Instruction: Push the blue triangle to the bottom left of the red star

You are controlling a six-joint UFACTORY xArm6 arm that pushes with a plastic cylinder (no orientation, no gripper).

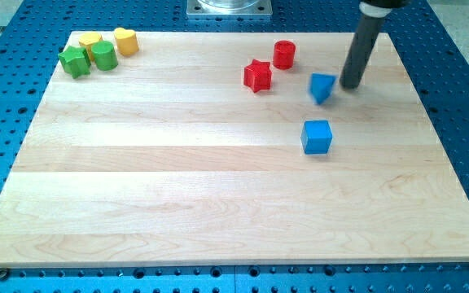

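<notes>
While my tip [350, 85] sits just right of the blue triangle [322, 87], the red star [257, 76] lies left; no pincer shows

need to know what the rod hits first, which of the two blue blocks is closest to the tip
The blue triangle, just to the view's left of my tip. The blue cube sits lower in the view, clearly farther away.

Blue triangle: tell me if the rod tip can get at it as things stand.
Probably yes. My tip sits just to the view's right of the blue triangle, with nothing between them. The blue cube lies lower and the red star lies beyond, at the view's left.
</notes>
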